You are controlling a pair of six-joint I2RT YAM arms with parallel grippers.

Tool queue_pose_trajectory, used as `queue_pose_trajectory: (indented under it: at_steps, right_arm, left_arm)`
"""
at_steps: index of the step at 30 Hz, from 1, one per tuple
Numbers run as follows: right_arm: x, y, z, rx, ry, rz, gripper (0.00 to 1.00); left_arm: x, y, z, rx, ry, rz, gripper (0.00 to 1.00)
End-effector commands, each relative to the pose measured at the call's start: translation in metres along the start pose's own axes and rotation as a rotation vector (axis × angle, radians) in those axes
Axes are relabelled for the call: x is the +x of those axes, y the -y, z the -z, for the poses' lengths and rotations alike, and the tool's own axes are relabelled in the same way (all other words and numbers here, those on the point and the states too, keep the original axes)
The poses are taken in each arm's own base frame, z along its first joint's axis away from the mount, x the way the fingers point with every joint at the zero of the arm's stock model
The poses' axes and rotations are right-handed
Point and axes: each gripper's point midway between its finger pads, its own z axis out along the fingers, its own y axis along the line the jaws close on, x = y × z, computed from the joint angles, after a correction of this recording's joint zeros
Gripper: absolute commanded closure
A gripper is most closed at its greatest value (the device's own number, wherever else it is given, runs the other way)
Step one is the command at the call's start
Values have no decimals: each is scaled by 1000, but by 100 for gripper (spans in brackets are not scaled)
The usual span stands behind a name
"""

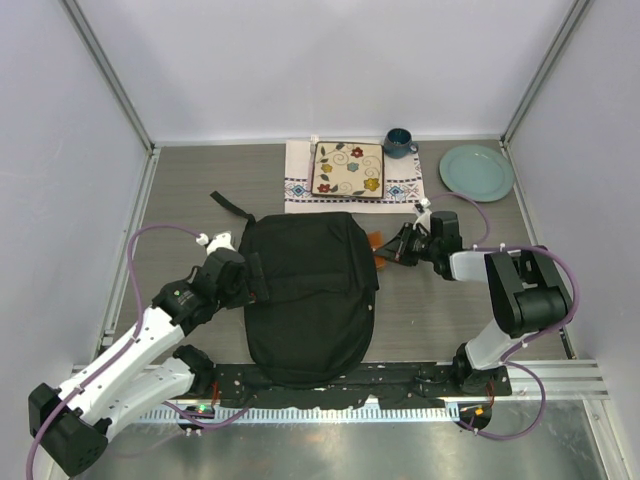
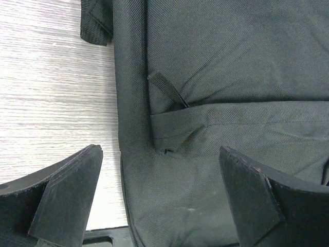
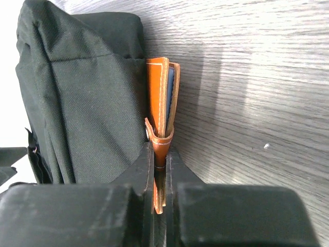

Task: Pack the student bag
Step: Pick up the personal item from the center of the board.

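The student bag [image 1: 308, 295], a big black fabric backpack, lies flat in the middle of the table. At its right edge stands an orange leather wallet [image 3: 163, 103] on its side, pressed against the bag [image 3: 77, 98]. My right gripper [image 3: 160, 154] is shut on the wallet's near end, the leather pinched between both fingers. In the top view that gripper [image 1: 397, 248] sits beside the orange wallet [image 1: 375, 240]. My left gripper [image 2: 162, 198] hovers open over the bag's left edge [image 2: 205, 103], fingers wide apart with nothing between them; in the top view the left gripper [image 1: 243, 275] is at the bag's left side.
A patterned cloth [image 1: 300, 185] at the back holds a flowered square plate [image 1: 348, 168]. A dark blue mug [image 1: 398, 142] and a pale green plate [image 1: 476, 171] sit to its right. A black strap [image 1: 230, 206] trails from the bag's top left. White walls enclose the table.
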Motion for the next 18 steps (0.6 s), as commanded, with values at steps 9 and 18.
queue_pose_trajectory:
  at_steps: [9, 18]
  right_arm:
    - [-53, -20, 60, 229, 239, 137, 100]
    - [-47, -105, 110, -22, 290, 125, 100]
  left_arm:
    - [-20, 5, 19, 38, 83, 23, 0]
    - [-51, 63, 47, 310, 156, 93, 0]
